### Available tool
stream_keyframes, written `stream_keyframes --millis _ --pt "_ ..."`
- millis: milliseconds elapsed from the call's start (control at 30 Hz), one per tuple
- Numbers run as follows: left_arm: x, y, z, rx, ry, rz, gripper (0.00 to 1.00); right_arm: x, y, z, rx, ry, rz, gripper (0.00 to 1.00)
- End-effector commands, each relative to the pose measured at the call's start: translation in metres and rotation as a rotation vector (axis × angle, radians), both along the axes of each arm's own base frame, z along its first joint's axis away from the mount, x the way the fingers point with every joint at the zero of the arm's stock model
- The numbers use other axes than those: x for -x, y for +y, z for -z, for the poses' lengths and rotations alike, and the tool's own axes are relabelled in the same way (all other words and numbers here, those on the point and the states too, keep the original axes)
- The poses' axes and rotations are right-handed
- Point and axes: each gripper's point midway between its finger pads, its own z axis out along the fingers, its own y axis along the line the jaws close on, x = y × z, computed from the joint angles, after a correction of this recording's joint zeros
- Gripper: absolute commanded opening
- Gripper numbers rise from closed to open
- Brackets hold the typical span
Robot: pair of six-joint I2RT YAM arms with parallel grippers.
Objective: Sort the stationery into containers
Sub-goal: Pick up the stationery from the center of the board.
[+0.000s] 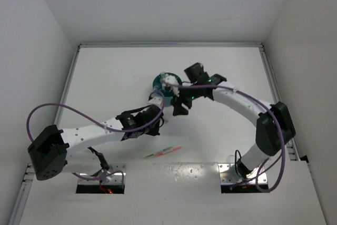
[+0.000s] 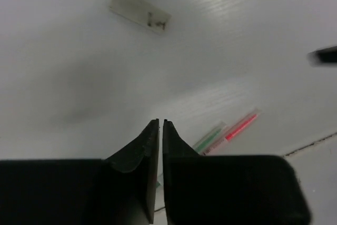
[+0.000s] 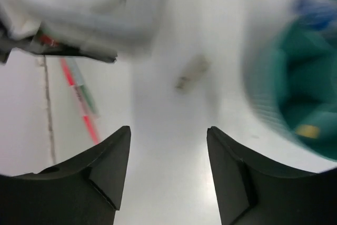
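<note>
The teal bowl sits mid-table; the right wrist view shows its rim with a blue item and a small yellow piece inside. A beige eraser block lies on the table, also visible as the same eraser. A green pen and a pink-red pen lie side by side; they are the pens near the front. My left gripper is shut with nothing in it, just short of the pens. My right gripper is open and empty above bare table, the eraser beyond it.
The two arms crowd together beside the bowl, the left gripper just below the right gripper. The left arm fills the upper left of the right wrist view. White walls enclose the table, and a seam runs along its front.
</note>
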Motion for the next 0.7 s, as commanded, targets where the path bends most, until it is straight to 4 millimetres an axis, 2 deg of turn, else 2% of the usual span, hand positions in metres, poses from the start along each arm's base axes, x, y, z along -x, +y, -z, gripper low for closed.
stream_keyframes --millis 0,33,67,100,133,167,200,233,267,333,367,400,467,500,567,600,667 --pt "0.015 -0.010 -0.013 0.039 -0.042 -0.007 0.15 0.006 -0.003 0.041 0.154 -0.039 0.087 0.62" --pt "0.015 -0.003 -0.028 0.077 -0.109 -0.044 0.26 0.008 0.003 0.047 0.164 0.005 0.150 0.62" --pt "0.027 -0.006 -0.038 0.117 -0.136 -0.022 0.49 0.002 0.003 0.050 0.199 0.001 0.185 0.65" --pt "0.030 -0.009 -0.053 0.193 -0.172 -0.032 0.57 -0.003 0.008 0.057 0.220 0.013 0.203 0.65" --pt "0.034 0.001 -0.074 0.288 -0.234 -0.053 0.63 0.000 0.013 0.059 0.230 0.023 0.213 0.65" --pt "0.043 0.003 -0.082 0.338 -0.251 -0.037 0.73 -0.003 0.010 0.065 0.270 0.003 0.240 0.65" --pt "0.045 0.007 -0.092 0.393 -0.275 -0.051 0.74 -0.012 0.016 0.062 0.255 -0.042 0.269 0.65" --pt "0.046 0.016 -0.092 0.422 -0.291 -0.074 0.75 -0.011 0.020 0.073 0.280 -0.035 0.295 0.65" --pt "0.048 0.027 -0.110 0.511 -0.319 -0.095 0.76 -0.022 0.020 0.073 0.294 -0.062 0.337 0.65" --pt "0.053 0.037 -0.112 0.570 -0.331 -0.104 0.76 -0.022 0.029 0.081 0.327 -0.046 0.345 0.63" --pt "0.054 0.040 -0.118 0.605 -0.341 -0.107 0.59 -0.023 0.033 0.090 0.348 -0.013 0.344 0.63" --pt "0.056 0.046 -0.133 0.675 -0.361 -0.112 0.43 -0.021 0.039 0.093 0.345 -0.004 0.328 0.63" --pt "0.057 0.051 -0.137 0.701 -0.379 -0.107 0.00 -0.012 0.047 0.103 0.358 0.017 0.303 0.63" --pt "0.058 0.053 -0.138 0.694 -0.389 -0.099 0.00 -0.011 0.047 0.107 0.366 0.023 0.302 0.63" --pt "0.057 0.059 -0.151 0.699 -0.420 -0.100 0.00 -0.010 0.057 0.109 0.373 0.014 0.306 0.62" --pt "0.056 0.063 -0.152 0.686 -0.429 -0.104 0.03 -0.010 0.058 0.118 0.389 0.024 0.304 0.62" --pt "0.055 0.063 -0.159 0.658 -0.448 -0.087 0.05 -0.011 0.062 0.123 0.399 0.022 0.309 0.62"
